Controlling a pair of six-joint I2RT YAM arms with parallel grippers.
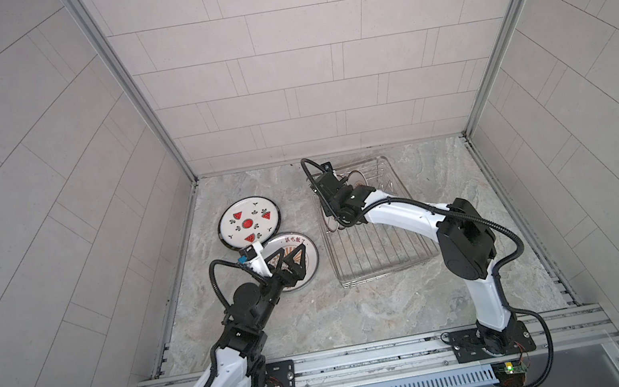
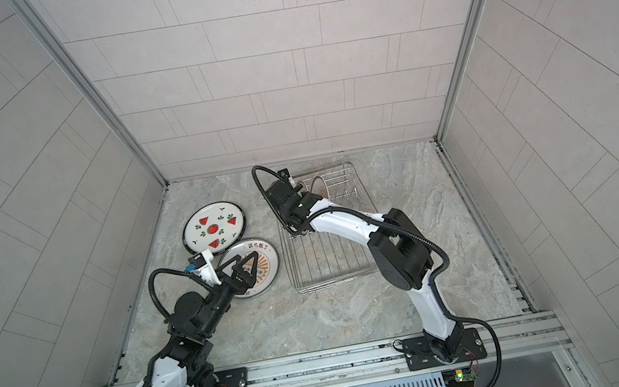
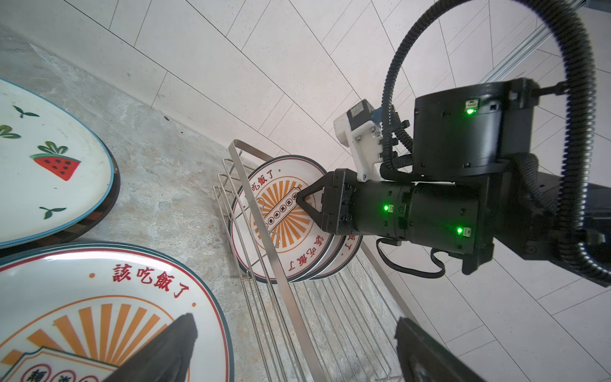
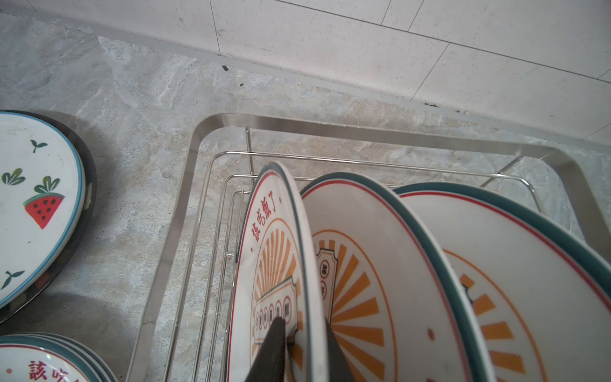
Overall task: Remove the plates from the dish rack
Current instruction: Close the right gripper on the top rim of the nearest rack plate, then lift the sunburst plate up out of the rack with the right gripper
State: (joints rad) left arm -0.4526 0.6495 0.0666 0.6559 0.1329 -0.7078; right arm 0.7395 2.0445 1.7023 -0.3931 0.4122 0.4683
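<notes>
Standing upright (racked), a plate [image 4: 274, 264] sits inside right hand [image 4: 303, 330].

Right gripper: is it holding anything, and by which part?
The right gripper pinches the rim of the end sunburst plate standing in the dish rack, one finger on each face.

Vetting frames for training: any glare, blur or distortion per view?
Both top views: wide-angle stretch at the side walls, even light, soft shadows. Left wrist: sheen on the sunburst plate, left gripper's fingers dark, blurred. Right wrist: right gripper's fingers blurred, racked plates soft up close.
</notes>
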